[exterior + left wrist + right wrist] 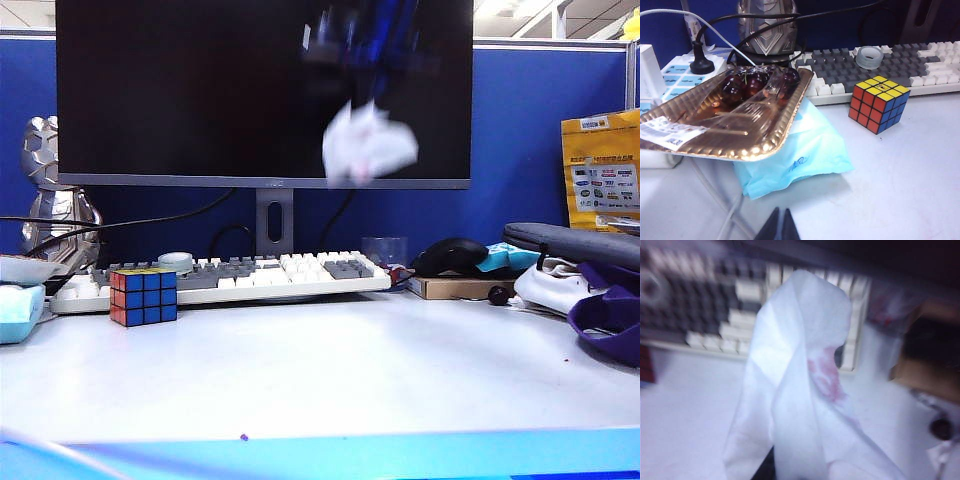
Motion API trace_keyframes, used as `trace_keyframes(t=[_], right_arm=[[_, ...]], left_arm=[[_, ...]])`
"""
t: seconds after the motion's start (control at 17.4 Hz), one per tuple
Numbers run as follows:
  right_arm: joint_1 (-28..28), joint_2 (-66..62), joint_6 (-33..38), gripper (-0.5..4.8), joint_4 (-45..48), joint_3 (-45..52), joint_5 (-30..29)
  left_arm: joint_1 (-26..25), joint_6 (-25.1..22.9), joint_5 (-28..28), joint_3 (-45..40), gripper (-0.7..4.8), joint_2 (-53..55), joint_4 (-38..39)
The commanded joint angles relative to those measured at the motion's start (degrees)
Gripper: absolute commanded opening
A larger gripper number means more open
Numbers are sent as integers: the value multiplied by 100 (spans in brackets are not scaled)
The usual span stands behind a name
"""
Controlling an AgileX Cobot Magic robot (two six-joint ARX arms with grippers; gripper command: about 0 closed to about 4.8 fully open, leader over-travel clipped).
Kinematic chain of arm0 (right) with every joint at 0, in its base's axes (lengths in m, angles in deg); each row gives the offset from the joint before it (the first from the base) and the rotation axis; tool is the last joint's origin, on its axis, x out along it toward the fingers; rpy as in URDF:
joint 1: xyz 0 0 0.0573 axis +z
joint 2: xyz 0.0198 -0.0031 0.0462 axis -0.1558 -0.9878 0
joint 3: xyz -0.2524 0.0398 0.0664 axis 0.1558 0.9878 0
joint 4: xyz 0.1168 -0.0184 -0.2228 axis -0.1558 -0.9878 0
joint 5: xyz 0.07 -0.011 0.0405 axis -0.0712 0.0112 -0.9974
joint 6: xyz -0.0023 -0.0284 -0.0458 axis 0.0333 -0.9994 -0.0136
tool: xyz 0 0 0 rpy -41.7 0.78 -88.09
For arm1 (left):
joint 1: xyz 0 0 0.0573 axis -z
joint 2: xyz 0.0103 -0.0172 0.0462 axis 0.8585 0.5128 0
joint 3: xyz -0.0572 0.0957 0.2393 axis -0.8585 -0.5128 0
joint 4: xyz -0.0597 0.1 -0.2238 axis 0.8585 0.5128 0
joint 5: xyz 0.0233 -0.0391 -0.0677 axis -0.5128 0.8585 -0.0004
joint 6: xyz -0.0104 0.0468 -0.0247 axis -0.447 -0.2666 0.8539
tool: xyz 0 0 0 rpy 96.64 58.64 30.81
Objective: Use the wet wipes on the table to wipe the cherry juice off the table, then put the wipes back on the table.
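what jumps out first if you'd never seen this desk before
The crumpled white wet wipes hang high in front of the dark monitor, pinched in the shut right gripper and stained pink. Lower left, a bright Rubik's cube stands by the keyboard. The left gripper, shut, hovers near a gold tray of cherries.

The wet wipes (790, 390) were thin, soft white cloth, wrinkled and pink-stained. The bench (330, 370) was smooth, matt and pale. The tray (715, 125) was glossy gold foil; the cube (879, 103) was shiny plastic.
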Motion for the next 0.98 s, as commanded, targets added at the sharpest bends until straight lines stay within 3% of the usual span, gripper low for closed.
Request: trace_keyframes(t=[0.06, 0.23, 0.34, 0.46, 0.57, 0.98], right_arm=[[4, 570, 17, -5, 24, -7, -103], [4, 1102, 101, -5, 24, 166, -166], [4, 1628, 98, -5, 70, 848, -164], [4, 2094, 70, -5, 304, 1729, -164], [4, 2723, -186, -5, 1115, 3244, -162], [4, 3276, -341, -5, 2557, 5895, -168]], left_arm=[[-2, 20, 26, -4, -2, -17, 61], [-2, 20, 26, -4, -2, -17, 61], [-2, 17, 26, -4, -2, -17, 61], [-2, 20, 26, -4, -2, -17, 61], [-2, 17, 26, -4, -2, -17, 61], [-2, 17, 26, -4, -2, -17, 61]])
